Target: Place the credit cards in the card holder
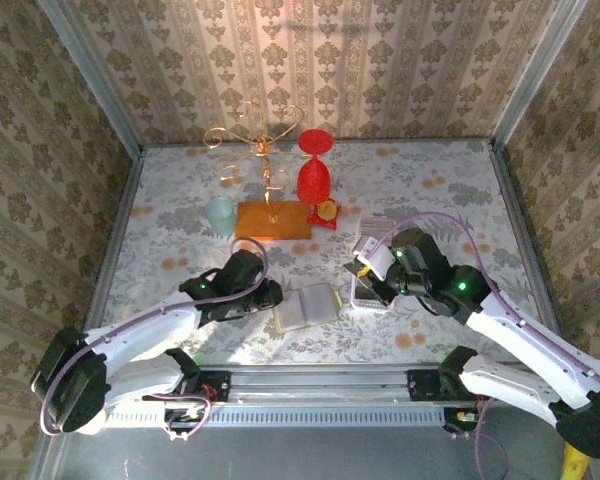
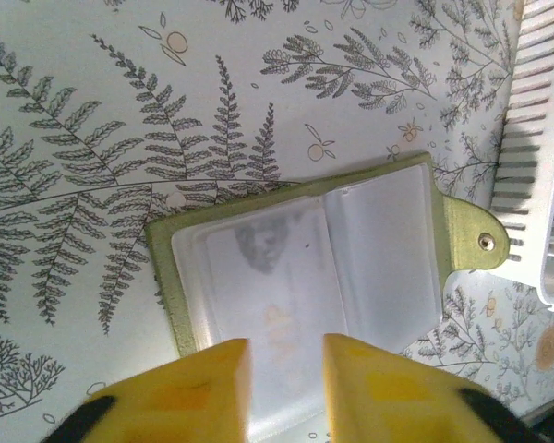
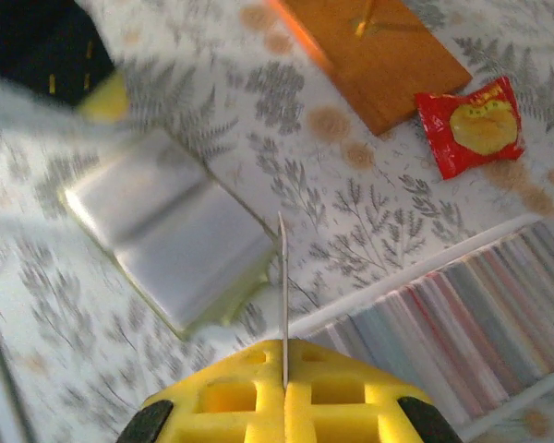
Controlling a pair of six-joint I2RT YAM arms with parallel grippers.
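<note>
Faintly, one card point(image 2: 270, 269) inside card holder point(image 2: 468, 236)

The card holder point(image 2: 388, 249) lies open and flat on the table, olive-green cover down, clear plastic pockets facing up, its snap tab sticking out at one side. A faint grey print shows through one pocket. One credit card point(image 3: 283, 277) stands upright, edge-on, a thin whitish line pinched in the right gripper point(image 3: 283, 355) close by the holder's edge. More cards point(image 3: 499, 305) stand packed on edge, grey, blue and pinkish stripes, inside the white tray point(image 3: 415, 274).
</note>
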